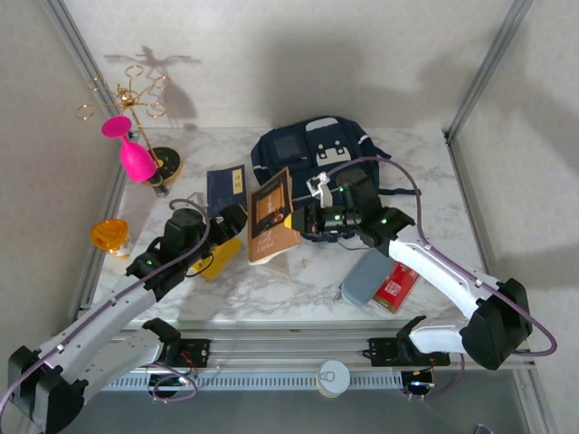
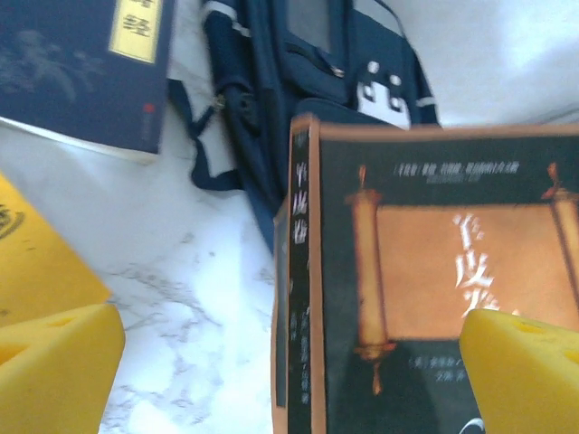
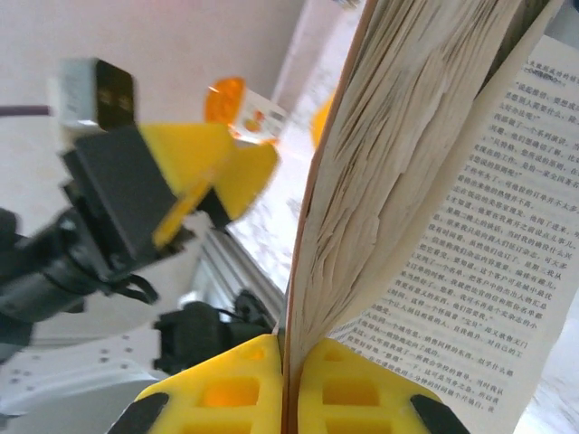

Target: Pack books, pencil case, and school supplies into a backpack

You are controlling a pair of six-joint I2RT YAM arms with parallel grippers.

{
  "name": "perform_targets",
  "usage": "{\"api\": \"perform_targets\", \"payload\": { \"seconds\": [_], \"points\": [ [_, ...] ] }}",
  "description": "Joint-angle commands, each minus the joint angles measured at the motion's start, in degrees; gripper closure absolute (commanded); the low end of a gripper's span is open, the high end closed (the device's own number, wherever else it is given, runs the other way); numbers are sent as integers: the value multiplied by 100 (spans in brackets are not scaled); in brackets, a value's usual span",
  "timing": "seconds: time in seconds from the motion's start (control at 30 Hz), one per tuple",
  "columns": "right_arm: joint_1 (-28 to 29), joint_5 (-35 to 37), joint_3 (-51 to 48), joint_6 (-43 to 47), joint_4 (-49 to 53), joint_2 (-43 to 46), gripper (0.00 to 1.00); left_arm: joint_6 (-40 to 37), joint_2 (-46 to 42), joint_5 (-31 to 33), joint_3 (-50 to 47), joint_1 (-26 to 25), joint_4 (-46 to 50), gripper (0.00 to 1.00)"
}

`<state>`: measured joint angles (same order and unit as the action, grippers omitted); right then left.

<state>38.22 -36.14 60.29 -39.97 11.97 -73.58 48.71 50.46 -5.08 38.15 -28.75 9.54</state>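
The brown book (image 1: 270, 217) stands on edge at mid-table, tilted and fanned open. My right gripper (image 3: 291, 391) is shut on its cover and a few pages (image 3: 407, 136); from above, the right gripper (image 1: 305, 221) meets the book's right side. My left gripper (image 1: 232, 221) is open just left of the book, touching nothing. In the left wrist view its yellow fingers (image 2: 54, 362) stand wide apart, the book's spine (image 2: 303, 271) between them. The navy backpack (image 1: 317, 149) lies behind. The navy book (image 1: 226, 187) and yellow book (image 1: 217, 259) lie left; pencil case (image 1: 366, 277) and red pack (image 1: 396, 287) lie right.
An orange cup (image 1: 110, 237) sits near the table's left edge. A gold wire stand (image 1: 136, 104) with a pink cup (image 1: 134, 155) occupies the back left corner. Metal frame posts rise at both back corners. The marble table (image 1: 308, 289) is bare in front of the brown book.
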Motion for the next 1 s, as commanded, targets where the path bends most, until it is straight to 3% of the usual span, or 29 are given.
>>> {"api": "perform_targets", "payload": {
  "seconds": [0.0, 0.17, 0.27, 0.77, 0.97],
  "points": [
    [-129, -538, 511, -210, -802, 146, 99, 108, 270, -997, 202, 89, -546, 7],
    [-266, -1002, 655, -644, -1513, -15, 100, 749, 722, -2182, 7, 84, -2319, 21],
    [-353, -957, 624, -587, -1449, -16, 100, 1020, 896, -2415, -57, 80, -3101, 26],
    [-982, -1199, -118, -174, -1083, 153, 100, 1449, 949, -2717, -93, -11, -4210, 61],
    [-1072, -1068, -115, 182, -680, 86, 96, 1405, 1045, -2700, -1, -60, -4202, 85]
  ]
}}
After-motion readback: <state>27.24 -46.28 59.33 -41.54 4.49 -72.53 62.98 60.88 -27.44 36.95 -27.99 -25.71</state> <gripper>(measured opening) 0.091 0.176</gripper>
